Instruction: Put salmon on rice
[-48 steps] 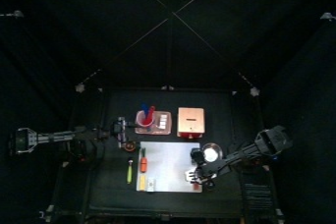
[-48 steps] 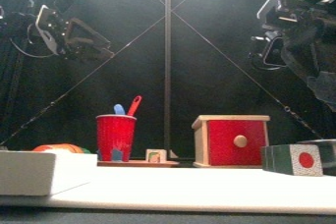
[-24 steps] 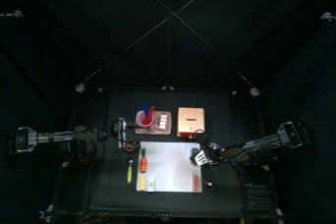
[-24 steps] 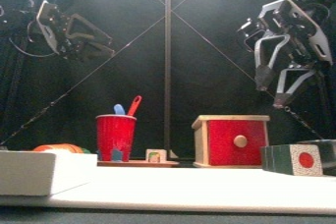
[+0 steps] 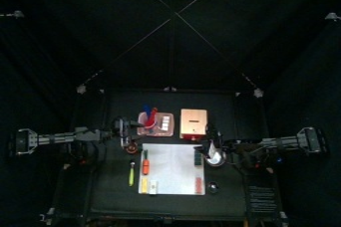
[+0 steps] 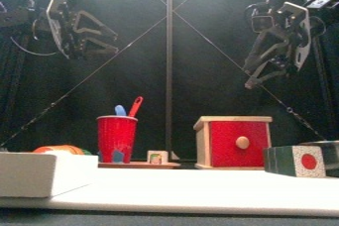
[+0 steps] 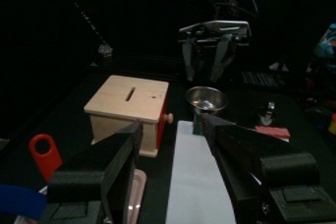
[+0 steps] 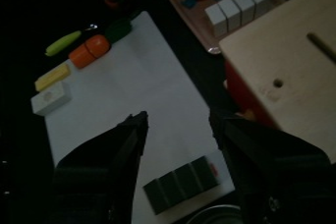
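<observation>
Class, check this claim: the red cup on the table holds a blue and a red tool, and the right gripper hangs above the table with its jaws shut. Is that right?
Not quite. The right gripper has its jaws open, as the right wrist view shows. The rest holds: the red cup holds a blue and a red tool, and the gripper hangs above the table.

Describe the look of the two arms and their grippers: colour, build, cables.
Both arms are black and silver-grey, built of jointed segments, with thin dark cables looping off them in the front view. The left gripper has two broad, blocky black jaws with flat inner faces. The right gripper has two black jaws of the same kind, tapering toward the tips. I see pale metal plates on the mounts of both grippers.
</observation>
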Robot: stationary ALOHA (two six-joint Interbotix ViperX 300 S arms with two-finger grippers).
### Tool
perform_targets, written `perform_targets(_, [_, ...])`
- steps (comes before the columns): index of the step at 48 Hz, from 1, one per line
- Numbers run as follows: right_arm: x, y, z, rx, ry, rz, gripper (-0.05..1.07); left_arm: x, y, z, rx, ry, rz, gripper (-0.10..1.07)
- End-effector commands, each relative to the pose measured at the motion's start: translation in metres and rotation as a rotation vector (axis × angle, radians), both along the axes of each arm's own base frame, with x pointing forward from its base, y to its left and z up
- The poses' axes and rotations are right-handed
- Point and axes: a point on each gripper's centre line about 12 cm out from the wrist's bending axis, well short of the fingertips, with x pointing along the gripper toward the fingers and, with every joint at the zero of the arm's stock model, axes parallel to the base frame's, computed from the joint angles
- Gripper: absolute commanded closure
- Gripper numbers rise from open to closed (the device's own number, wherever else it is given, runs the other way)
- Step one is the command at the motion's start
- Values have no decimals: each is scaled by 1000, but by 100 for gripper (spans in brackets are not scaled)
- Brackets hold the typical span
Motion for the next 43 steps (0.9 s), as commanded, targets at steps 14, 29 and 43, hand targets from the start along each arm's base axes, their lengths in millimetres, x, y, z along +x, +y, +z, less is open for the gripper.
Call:
perform_targets(14, [-1, -3, 0, -14, -26, 22, 15, 4, 0, 9, -45, -23, 13, 11])
perform_targets(29, [1, -4, -7, 5, 0, 6, 15, 2, 2, 4, -68, -16, 30, 11])
perform_targets(43, [0, -9, -7, -9, 3, -5, 15, 2, 4, 4, -78, -13, 40, 11])
